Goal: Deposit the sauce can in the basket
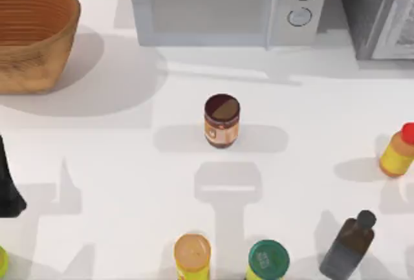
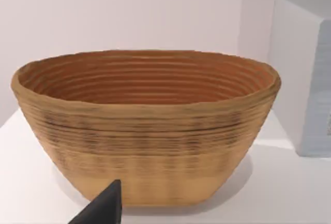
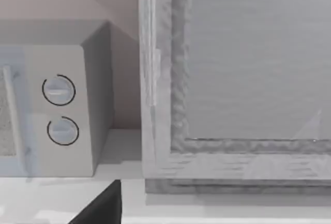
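While the small cylindrical sauce can (image 1: 222, 121) with its dark brown top and brown-orange label stands upright near the middle of the white table (image 1: 129, 183), the large oval woven wicker basket (image 1: 32, 34) sits at the far left corner, well apart from it. Left wrist view: the basket (image 2: 145, 146) faces the camera, its ribbed orange-brown interior visible, with a white box-shaped appliance beside it; a dark tip of the left gripper (image 2: 106, 208) enters the lower edge — whether its fingers are open or closed cannot be told. A dark part of the left arm (image 1: 10, 183) lies at the table's left edge. Right wrist view: a dark tip of the right gripper (image 3: 106, 206) appears before a white microwave oven (image 3: 57, 110) with two round dials and a grey cabinet-like unit (image 3: 232, 79) — its finger state likewise cannot be told. Along the near edge stand a yellow can with a tan lid (image 1: 192, 254) and a yellow can with a green lid (image 1: 268, 260); a dark bottle (image 1: 349, 244) stands upright to their right, and a yellow bottle with a red cap (image 1: 398, 150) rests at the right edge.
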